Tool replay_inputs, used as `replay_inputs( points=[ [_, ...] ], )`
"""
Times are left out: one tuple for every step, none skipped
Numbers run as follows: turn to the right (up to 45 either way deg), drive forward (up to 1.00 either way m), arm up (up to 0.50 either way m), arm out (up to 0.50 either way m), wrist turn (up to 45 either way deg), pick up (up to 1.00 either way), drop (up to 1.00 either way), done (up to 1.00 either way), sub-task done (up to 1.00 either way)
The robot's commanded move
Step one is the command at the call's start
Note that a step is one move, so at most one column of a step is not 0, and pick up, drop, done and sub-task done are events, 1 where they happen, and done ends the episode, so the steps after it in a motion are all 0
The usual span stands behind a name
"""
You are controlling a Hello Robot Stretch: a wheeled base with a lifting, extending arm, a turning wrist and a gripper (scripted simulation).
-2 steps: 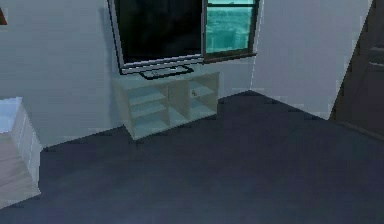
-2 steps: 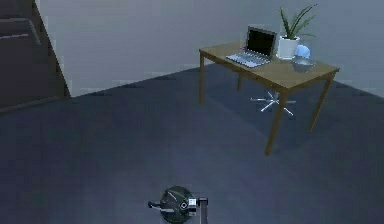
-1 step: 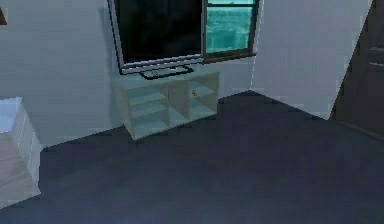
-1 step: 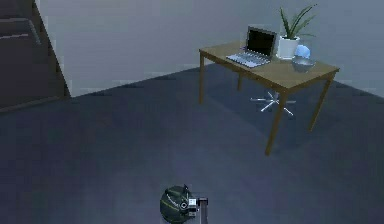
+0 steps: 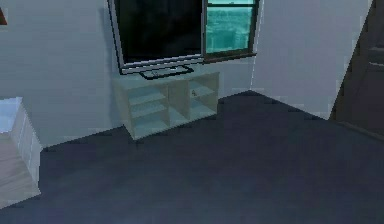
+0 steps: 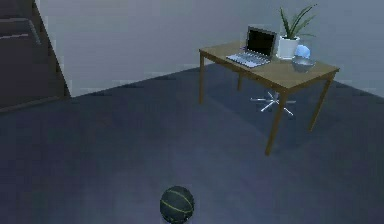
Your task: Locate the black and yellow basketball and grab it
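A dark ball with faint light seams [image 6: 177, 204] lies on the dark floor near the bottom of the arm side view, a little left of the middle. Its shape and lines fit a basketball. Bare floor surrounds it on all sides.
A wooden desk [image 6: 310, 78] at the arm side view's right carries a laptop [image 6: 254, 47], a potted plant [image 6: 292, 32] and a bowl [image 6: 303, 64]. A dark door [image 6: 22, 55] stands at that view's left. In the forward view a television [image 5: 158, 32] sits on a pale shelf unit [image 5: 168, 100]; a white cabinet [image 5: 16, 150] is at the left.
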Motion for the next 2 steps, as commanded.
replay_inputs(
  points=[
    [0.0,0.0,0.0,0.0,0.0,1.0,0.0,0.0,0.0],
    [0.0,0.0,0.1,0.0,0.0,0.0,0.0,0.0,0.0]
  ],
)
